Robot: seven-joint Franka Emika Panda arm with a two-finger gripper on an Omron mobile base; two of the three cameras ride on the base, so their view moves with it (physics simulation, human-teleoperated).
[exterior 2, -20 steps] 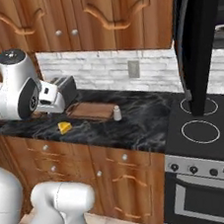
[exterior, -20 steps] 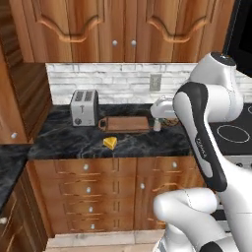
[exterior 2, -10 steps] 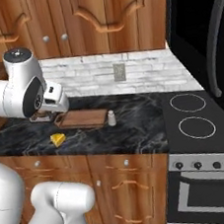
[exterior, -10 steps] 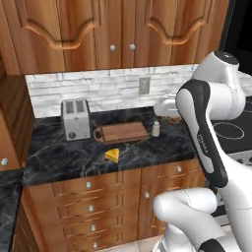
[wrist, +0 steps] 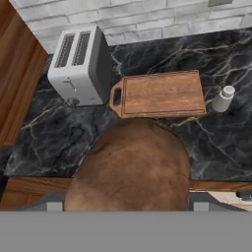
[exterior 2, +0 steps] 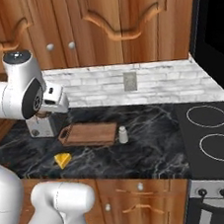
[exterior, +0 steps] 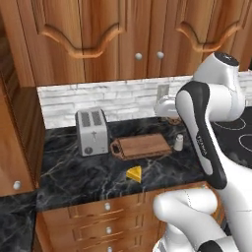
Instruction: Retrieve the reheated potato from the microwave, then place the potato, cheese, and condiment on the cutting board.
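— So, what's in the gripper (wrist: 129, 209)?
— It pinches the lumpy brown potato (wrist: 130, 170), held high above the dark marble counter (wrist: 44, 138), near its front edge.
— Risks?
— Released here, it could roll off; the reddish-brown wooden cutting board (wrist: 162, 93) lies farther back, beside the silver toaster (wrist: 81, 66).
— Board's orientation?
— Long axis along the wall, handle cut-out toward the toaster. The yellow cheese wedge (exterior: 134, 173) sits in front, the small white shaker (wrist: 223, 99) at the far end.

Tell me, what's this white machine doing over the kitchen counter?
It is carrying a potato in its claw above the dark counter, heading for the wooden cutting board. The board sits bare beside the toaster. The cheese wedge lies in front of the board, and a small shaker stands at the board's end.
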